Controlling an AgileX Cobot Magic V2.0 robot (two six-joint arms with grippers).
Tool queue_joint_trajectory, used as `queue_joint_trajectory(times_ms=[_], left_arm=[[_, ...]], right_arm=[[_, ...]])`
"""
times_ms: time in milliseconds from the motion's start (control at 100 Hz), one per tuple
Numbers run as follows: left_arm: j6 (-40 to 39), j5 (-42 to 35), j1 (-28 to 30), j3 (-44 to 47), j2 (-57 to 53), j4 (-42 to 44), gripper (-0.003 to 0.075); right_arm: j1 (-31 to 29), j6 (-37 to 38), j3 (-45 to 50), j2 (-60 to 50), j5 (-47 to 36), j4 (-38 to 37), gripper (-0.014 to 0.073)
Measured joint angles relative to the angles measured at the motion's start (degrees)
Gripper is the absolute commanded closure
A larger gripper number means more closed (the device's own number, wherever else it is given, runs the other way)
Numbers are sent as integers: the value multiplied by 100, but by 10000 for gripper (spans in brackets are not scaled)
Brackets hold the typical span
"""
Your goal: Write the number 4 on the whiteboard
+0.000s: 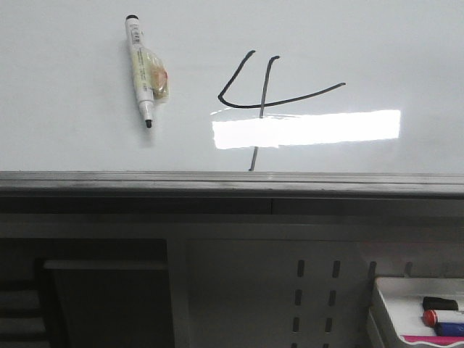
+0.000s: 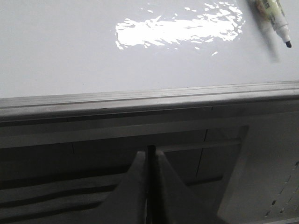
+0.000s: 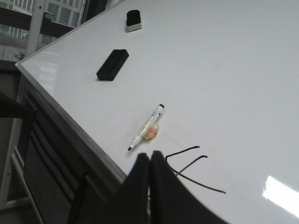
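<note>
Currently — entries from the three views:

Whiteboard (image 1: 72,87): fills the upper half of the front view; grey edge rail runs across mid-frame; bright rectangular reflection right of centre.

Number 4 (image 1: 264,90): thin black strokes, centre-right of the front view; slanted left stroke, long crossbar reaching right, stem running down through the glare to the rail. In the right wrist view it sits low in the frame, partly hidden behind the fingers.

Marker (image 1: 141,69): uncapped, lying on the board at upper left of the front view, tip pointing down; a yellowish wrap around its middle. Well apart from the 4.

Left gripper (image 2: 148,186): seen in its wrist view, bottom centre; jaws pressed together, nothing between them. Held off the board, on the near side of the rail, pointing toward it.

Right gripper (image 3: 150,186): bottom centre of its wrist view; fingers closed flat against each other, holding nothing. Posed above the board's near edge — looking obliquely across the surface.

Erasers: black block (image 3: 112,64) at upper left of the right wrist view; a second one (image 3: 133,19) near the top edge.

Tray (image 1: 384,304): lower right corner of the front view, holding capped markers.
</note>
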Motion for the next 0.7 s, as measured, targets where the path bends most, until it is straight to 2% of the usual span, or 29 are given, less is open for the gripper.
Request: queue_joint_trajectory(times_ms=[140, 260, 330, 400, 450, 550, 620, 700], left_arm=[[-9, 0, 0, 0, 0, -9, 741], [-9, 0, 0, 0, 0, -9, 741], [-9, 0, 0, 0, 0, -9, 741], [-9, 0, 0, 0, 0, -9, 741], [-9, 0, 0, 0, 0, -9, 741], [-9, 0, 0, 0, 0, -21, 741], [-9, 0, 0, 0, 0, -21, 741], [-9, 0, 0, 0, 0, -21, 741]], right_arm=[[0, 0, 40, 0, -140, -165, 658], [0, 0, 393, 0, -1009, -317, 658], [-68, 405, 683, 0, -1665, -748, 658], [-266, 1612, 1026, 0, -2233, -1675, 658], [-502, 2871, 1242, 0, -2470, -2458, 659], [-1087, 4868, 1585, 0, -2399, -3576, 659], [-1476, 5682, 1819, 0, -2233, -3951, 659], [-1846, 6076, 2056, 0, -2063, -4118, 659]])
